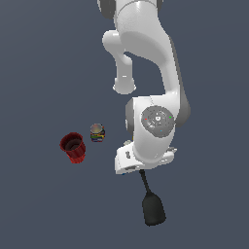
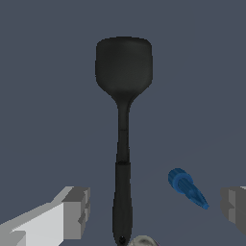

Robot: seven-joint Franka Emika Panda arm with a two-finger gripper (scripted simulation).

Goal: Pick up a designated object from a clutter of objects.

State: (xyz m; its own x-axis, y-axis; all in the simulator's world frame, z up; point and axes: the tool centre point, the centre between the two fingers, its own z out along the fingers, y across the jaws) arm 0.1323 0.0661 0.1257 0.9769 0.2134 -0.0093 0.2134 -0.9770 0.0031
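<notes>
The black spatula [image 2: 123, 120] lies flat on the dark floor, with its wide blade [image 2: 124, 65] pointing away from the gripper and its handle end between the fingers. In the exterior view the spatula [image 1: 152, 206] sticks out from under the white hand [image 1: 127, 163], which hides the fingers. My gripper [image 2: 153, 211] is open and empty above the floor. One grey fingertip [image 2: 77, 211] is beside the handle, the other [image 2: 235, 209] is well off to the other side. A tiny blue piece [image 2: 187, 188] lies between the handle and that far finger.
A red ribbed cup [image 1: 73, 147] and a multicoloured can [image 1: 97, 133] stand at the exterior view's left, apart from the spatula. A whitish ball [image 2: 141, 240] shows at the wrist view's edge by the handle end. The orange cup is out of view.
</notes>
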